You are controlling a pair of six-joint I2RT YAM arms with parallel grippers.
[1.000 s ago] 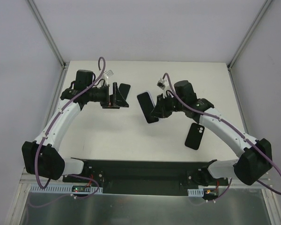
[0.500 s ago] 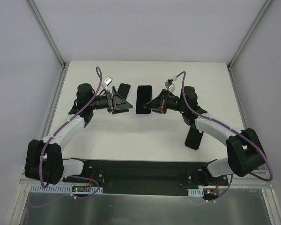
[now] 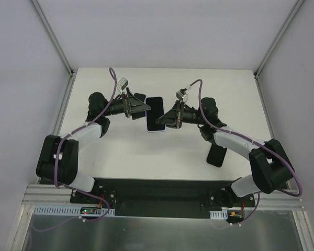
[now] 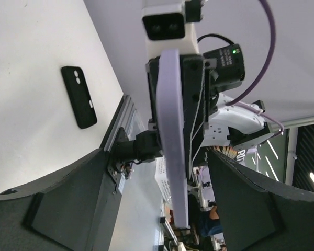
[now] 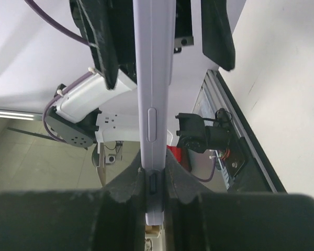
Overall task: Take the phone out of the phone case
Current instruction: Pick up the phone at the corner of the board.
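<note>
Table (image 3: pixel 120 151): white, matte, beneath me
Walls (image 3: pixel 162 31): pale grey panels on three sides of me
Corner posts (image 3: pixel 52 36): light metal, slanting
Near edge: black plate (image 3: pixel 157 191), then metal sheet (image 3: pixel 146 230)

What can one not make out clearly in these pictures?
1. Top view: the left hand hides most of a black flat object behind it.
2. Top view: the right arm covers the upper end of the black phone case.
3. Both wrist views: the phone is edge-on, so its faces are hidden.
</note>
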